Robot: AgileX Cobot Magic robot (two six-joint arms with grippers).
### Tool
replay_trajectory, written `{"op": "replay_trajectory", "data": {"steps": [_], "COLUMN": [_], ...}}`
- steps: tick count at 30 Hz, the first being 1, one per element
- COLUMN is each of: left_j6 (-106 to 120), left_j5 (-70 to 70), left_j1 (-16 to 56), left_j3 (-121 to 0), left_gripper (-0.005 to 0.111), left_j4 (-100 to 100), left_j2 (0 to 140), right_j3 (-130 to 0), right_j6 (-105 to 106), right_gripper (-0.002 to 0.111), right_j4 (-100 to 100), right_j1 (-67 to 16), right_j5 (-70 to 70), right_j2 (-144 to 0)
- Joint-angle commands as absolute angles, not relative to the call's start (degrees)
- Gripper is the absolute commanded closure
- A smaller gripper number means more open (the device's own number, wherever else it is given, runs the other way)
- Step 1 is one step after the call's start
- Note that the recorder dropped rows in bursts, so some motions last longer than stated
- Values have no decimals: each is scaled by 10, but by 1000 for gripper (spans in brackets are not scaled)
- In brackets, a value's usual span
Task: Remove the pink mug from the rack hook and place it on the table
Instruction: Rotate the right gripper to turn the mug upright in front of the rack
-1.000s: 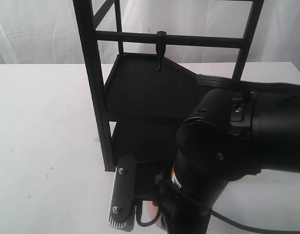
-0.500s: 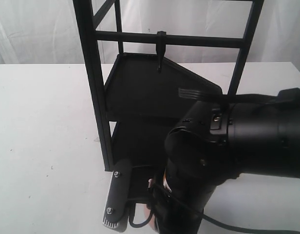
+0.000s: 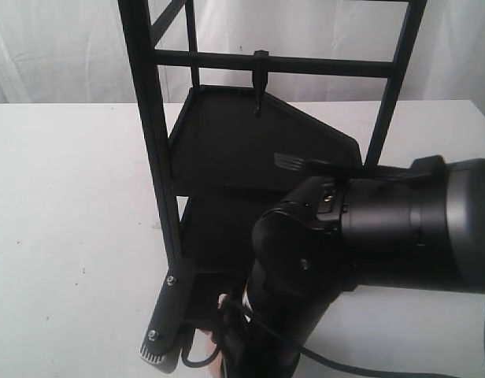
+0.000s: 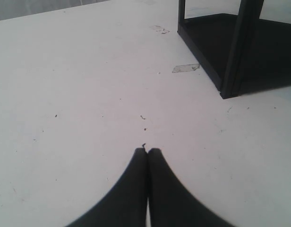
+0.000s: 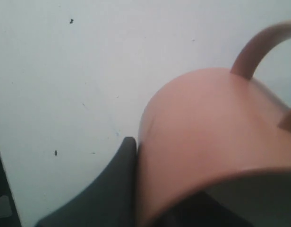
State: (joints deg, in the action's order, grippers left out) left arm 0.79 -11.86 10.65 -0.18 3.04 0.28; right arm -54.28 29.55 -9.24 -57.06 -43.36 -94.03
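clasping the pink mug (image 5: 197, 109) in the right pincer (image 5: 209, 131), table (image 5: 65, 71) beneath

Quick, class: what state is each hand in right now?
Left hand: closed, empty.
Right hand: closed on the mug.

Black rack (image 3: 153, 142), two dark shelves (image 3: 242, 150), white curtain (image 3: 61, 47)

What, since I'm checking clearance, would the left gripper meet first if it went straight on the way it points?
Probably only the table: the shut left gripper points across white tabletop, and the rack stands off to one side of that line. How steeply it tilts down is unclear.
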Motion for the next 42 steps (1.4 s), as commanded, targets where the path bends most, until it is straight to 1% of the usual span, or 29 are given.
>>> {"op": "replay_trajectory", "data": {"steps": [1, 10, 25, 39, 42], "left_j6": [4, 4, 4, 4, 4], "left_j5": [-121, -121, -121, -121, -121], "left_j1": [107, 107, 107, 107, 107], "left_j3": [0, 0, 0, 0, 0], "left_gripper": [107, 107, 107, 107, 107], "left_j4": [29, 29, 29, 29, 29], "left_j2": [0, 0, 0, 0, 0], "right_j3": [-546, -546, -546, -546, -546], "right_j6": [311, 312, 293, 282, 282], "right_gripper": [108, 108, 108, 108, 105], "right_j4": [-101, -99, 0, 0, 0], "right_j1": [-570, -570, -564, -560, -560], "right_j5": [-431, -429, -432, -436, -437], "right_j2": [-951, -969, -972, -985, -985]}}
